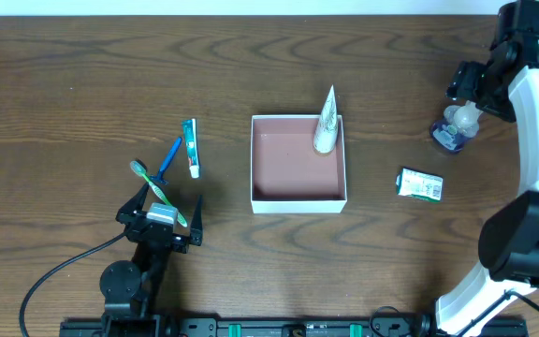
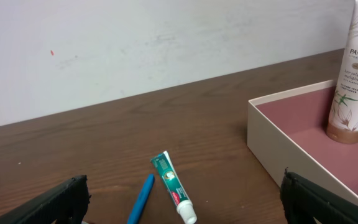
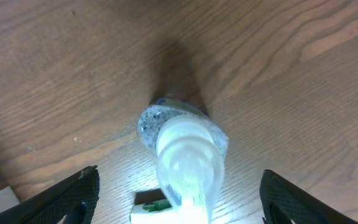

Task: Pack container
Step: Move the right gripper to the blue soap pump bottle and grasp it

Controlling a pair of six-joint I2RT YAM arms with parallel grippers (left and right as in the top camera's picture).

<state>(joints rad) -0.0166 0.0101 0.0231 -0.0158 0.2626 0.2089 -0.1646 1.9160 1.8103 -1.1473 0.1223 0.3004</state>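
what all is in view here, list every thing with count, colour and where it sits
container: 1, white walls, reddish-brown floor, table centre
spray bottle: 1, white, brownish base, upright in the container's far right corner
toothpaste tube: 1, green and white, left of container
blue stick: 1, blue, beside the tube, maybe a toothbrush
green toothbrush: 1, green, by left gripper
pump bottle: 1, clear, white pump, far right
small box: 1, green and white, right of container
table: 1, dark brown wood
left gripper: 1, black, open
right gripper: 1, black, open either side of pump bottle
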